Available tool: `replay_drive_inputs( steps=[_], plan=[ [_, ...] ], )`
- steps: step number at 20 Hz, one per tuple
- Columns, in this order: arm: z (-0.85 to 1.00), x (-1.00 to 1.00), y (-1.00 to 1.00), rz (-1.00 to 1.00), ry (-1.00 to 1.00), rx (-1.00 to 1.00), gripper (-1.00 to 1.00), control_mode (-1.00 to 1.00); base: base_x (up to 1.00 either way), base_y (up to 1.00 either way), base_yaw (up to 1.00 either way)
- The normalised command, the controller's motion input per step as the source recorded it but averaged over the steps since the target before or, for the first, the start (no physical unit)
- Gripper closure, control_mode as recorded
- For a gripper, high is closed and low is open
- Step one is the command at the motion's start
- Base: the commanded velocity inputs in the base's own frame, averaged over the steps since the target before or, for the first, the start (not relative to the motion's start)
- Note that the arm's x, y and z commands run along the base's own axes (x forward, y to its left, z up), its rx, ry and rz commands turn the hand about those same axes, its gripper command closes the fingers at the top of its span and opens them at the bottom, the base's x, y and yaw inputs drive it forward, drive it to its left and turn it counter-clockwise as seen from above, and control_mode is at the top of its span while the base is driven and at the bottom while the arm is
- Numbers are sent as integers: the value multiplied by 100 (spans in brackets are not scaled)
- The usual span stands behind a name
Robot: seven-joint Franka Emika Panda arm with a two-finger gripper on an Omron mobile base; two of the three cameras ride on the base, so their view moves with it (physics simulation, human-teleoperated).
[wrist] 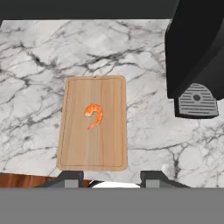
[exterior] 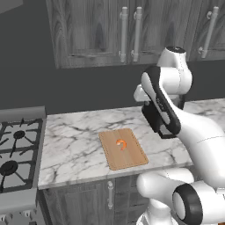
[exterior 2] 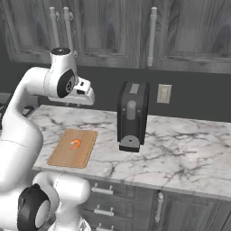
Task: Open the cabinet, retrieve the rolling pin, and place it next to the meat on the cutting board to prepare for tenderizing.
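Note:
The cabinet (exterior: 88,30) hangs on the wall above the counter with both doors shut, its two long silver handles (exterior: 131,34) side by side. The rolling pin is hidden. On the marble counter lies the cutting board (exterior: 132,159) (exterior 2: 62,159) (wrist: 94,151), carrying the small orange meat (exterior: 121,144) (exterior 2: 75,144) (wrist: 94,115) near its middle. My gripper (wrist: 112,177) (exterior 2: 82,102) hovers well above the counter near the board, pointing down, open, with nothing between its fingers.
A dark coffee machine (exterior 2: 132,117) (wrist: 197,52) stands on the counter right of the board, close to my arm. A gas stove (exterior: 17,149) adjoins the counter on the left. A neighbouring wall door (exterior 2: 194,31) and a wall socket (exterior 2: 164,93) are to the right.

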Motion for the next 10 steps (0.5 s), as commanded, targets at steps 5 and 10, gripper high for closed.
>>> replay_drive_inputs(
  steps=[5, 10],
  plan=[
    [1, -27, -10, -1, -13, 0, -100, -100, 0, 0, 0],
    [23, -86, 0, 0, -40, 4, -100, -100, 0, 0, 0]
  ],
)
